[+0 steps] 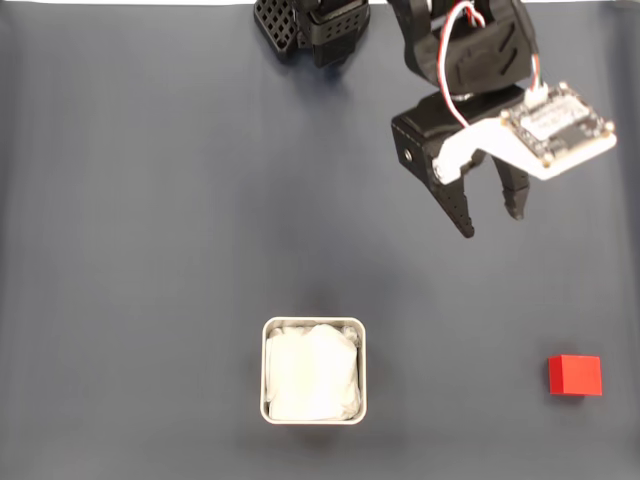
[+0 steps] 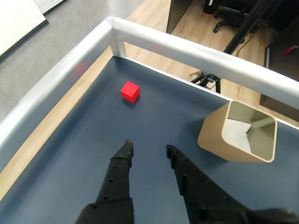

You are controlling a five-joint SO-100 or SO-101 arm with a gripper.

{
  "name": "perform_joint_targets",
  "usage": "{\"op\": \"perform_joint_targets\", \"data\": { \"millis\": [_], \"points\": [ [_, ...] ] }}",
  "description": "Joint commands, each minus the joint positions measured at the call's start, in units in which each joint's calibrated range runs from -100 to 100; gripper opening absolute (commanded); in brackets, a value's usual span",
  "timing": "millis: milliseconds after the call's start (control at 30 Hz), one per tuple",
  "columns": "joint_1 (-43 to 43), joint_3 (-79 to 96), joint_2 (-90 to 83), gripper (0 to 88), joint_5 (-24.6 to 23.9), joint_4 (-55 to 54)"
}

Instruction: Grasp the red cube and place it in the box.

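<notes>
The gripper (image 1: 491, 221) hangs empty above the table (image 1: 150, 200), fingers slightly spread. The red cube (image 1: 575, 375) sits near the table's lower right corner in the fixed view, well apart from the box (image 1: 314, 371) (tissue-lined). Judged best: travel over the cube first, widen the fingers, square them to two flat faces — then descend.

Red cube (image 1: 575, 375) is sitting flat on the dark mat, near the right edge in the fixed view, well apart from the box (image 1: 268, 330). Box (image 2: 212, 128) is standing upright and open, square with rounded corners, crumpled white tissue lying inside. Cube (image 2: 130, 91) is looking plain-faced.
</notes>
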Motion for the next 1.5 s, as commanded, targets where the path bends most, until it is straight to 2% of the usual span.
{"op": "perform_joint_targets", "data": {
  "millis": [0, 400, 733, 1467],
  "points": [
    [-0.71, -3.47, 1.40, 19.3, -0.10, -2.54],
    [-1.49, -7.85, 11.19, 27.2, 1.47, -11.39],
    [-3.05, -11.59, 18.90, 32.3, 0.98, -15.82],
    [-3.48, -22.18, 37.45, 37.5, 0.59, -23.61]
  ]
}}
